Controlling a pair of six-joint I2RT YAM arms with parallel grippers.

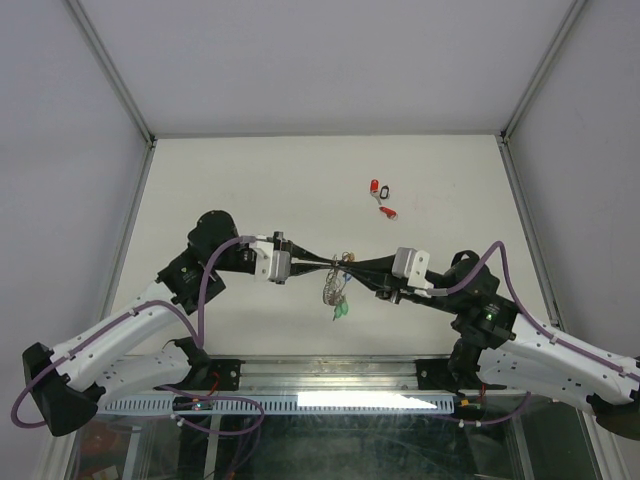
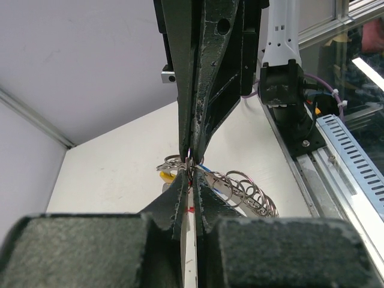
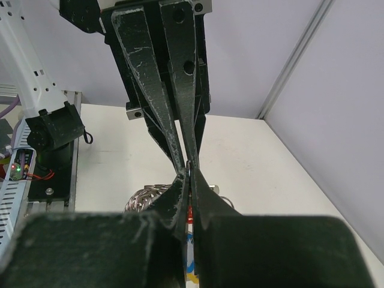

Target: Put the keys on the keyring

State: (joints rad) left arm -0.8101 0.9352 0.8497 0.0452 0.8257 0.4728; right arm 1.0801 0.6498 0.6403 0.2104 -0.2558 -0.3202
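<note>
Left fingers (image 1: 310,263) pinched fully shut on thin wire of keyring (image 1: 333,285). Right fingers (image 1: 372,270) likewise clamped tight on keyring, tips meeting left tips nose to nose above mid tabletop (image 1: 240,190). Keyring hung between them, silvery coils drooping, green-tagged keys (image 1: 342,311) dangling below. Red-tagged keys (image 1: 376,186) lay well apart, farther back on tabletop.

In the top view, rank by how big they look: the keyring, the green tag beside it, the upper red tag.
Largest: keyring.
Then green tag and upper red tag, both tiny and about alike; I can't rank them.
</note>
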